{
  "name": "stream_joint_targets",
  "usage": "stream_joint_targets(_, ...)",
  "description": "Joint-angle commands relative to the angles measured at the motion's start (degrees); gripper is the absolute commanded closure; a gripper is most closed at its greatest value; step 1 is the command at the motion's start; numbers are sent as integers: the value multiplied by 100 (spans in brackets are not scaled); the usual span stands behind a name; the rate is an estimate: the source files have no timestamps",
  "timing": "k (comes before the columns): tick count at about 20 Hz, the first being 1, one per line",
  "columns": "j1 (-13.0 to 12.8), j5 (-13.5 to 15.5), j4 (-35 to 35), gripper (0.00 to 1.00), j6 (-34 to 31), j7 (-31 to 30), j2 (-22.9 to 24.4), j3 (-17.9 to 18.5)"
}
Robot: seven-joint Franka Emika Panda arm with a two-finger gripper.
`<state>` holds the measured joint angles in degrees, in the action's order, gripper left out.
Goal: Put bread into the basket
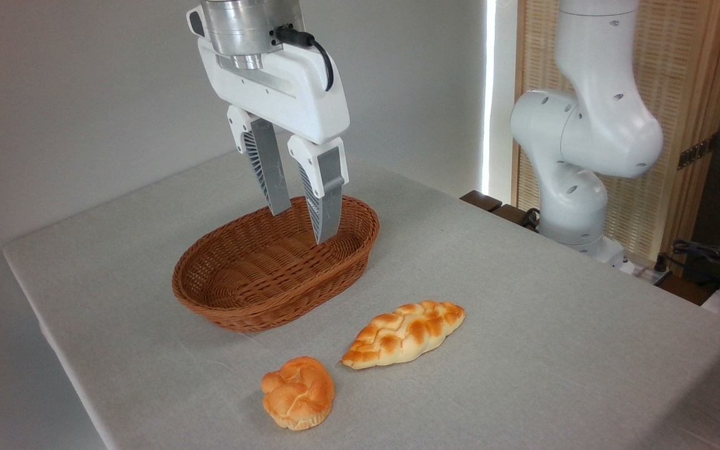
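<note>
The gripper hung above the table, in front of the basket, its two ribbed grey fingers pointing down with a clear gap between them and nothing in that gap, so the jaws stood parted and empty. The fingertips showed in front of the basket's interior weave, though whether they dipped below the rim or hovered above it could not be told from this single view. The basket, an oval of brown wicker with low sides, sat on the pale cloth-covered table and held nothing. The bread lay on the table near the front edge, well apart from the basket and in front of it (a small round knotted bun, golden-orange on top with a paler base). Just beside it, to the right and a little further back, lay a longer braided loaf with pointed ends, close to the bun but not touching it. The arm's white base and joints rose beyond the table's far right edge, before a slatted wooden screen.
</note>
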<state>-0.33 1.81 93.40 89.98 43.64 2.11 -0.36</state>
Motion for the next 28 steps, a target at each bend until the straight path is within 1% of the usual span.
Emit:
stream_joint_targets(1,16,-5,-130,0,-113,-48,-53,19)
stream_joint_targets(15,16,3,-24,0,-86,-40,-9,-34)
stream_joint_targets(17,16,-49,-15,0,-8,-31,-9,-34)
stream_joint_targets(20,24,-76,256,0,588,-31,-1,-25)
stream_joint_targets(22,24,-102,651,0,1001,-31,0,-25)
stream_joint_targets(24,24,-268,1186,0,1633,-40,-9,-25)
stream_joint_targets(25,24,-304,1441,0,1984,-74,-18,-25)
stream_joint_targets(27,24,-322,1689,0,2556,-75,-62,-16)
stream_joint_targets(28,24,-409,1803,0,2846,-75,-123,-8)
